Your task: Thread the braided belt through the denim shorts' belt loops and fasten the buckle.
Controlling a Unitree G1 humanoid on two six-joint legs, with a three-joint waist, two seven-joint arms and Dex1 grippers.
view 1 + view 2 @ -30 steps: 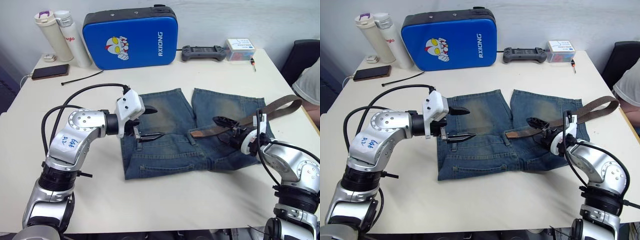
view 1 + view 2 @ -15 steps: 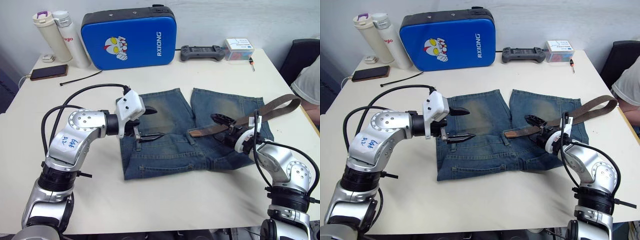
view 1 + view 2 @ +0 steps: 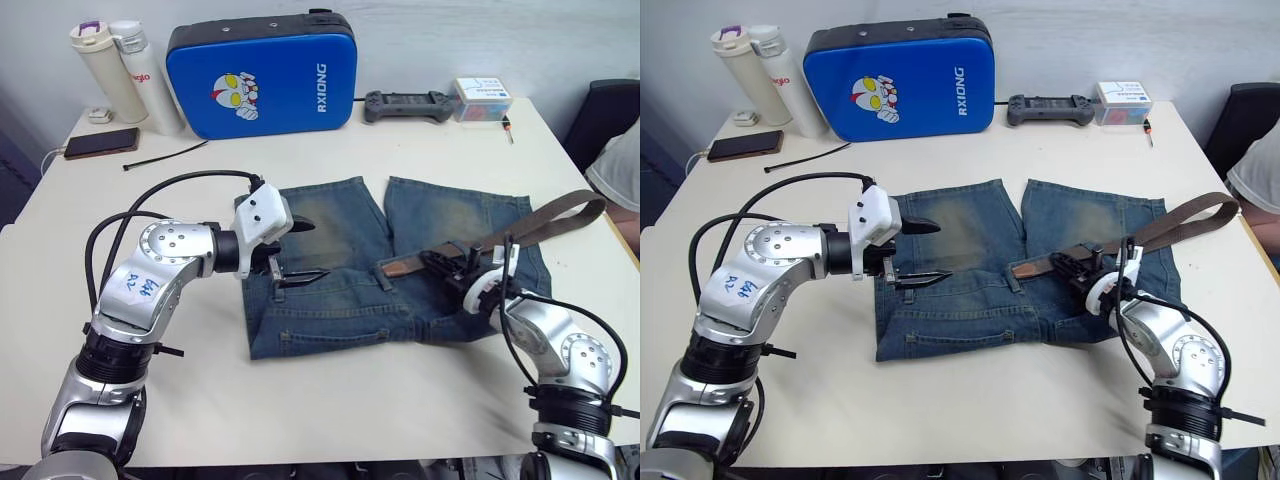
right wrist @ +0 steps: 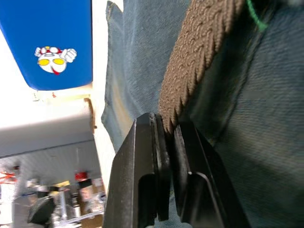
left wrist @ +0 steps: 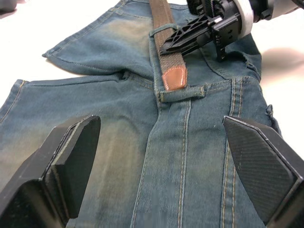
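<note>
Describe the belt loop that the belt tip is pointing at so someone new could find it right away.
Start at the denim shorts in the middle of the white table, then find the waistband's centre seam between the two grippers. The belt loop is the short denim strip lying crosswise there, just ahead of the braided belt's tan leather tip, which no other loop has.

Blue case [image 3: 262, 75]: white "RXIONG" running vertically up front, beside cartoon hero figure (red, white, yellow).
White bottle [image 3: 148, 80], one nearer case: red lettering on side, roughly "ngo" (partly turned away).
Left arm's silver upper segment [image 3: 134, 287]: blue handwritten marks, not legible.
Small box [image 3: 481, 97] at table's far edge: blue printing on lid, too small to read.
Nothing readable on shorts, belt, phone or controller.
</note>
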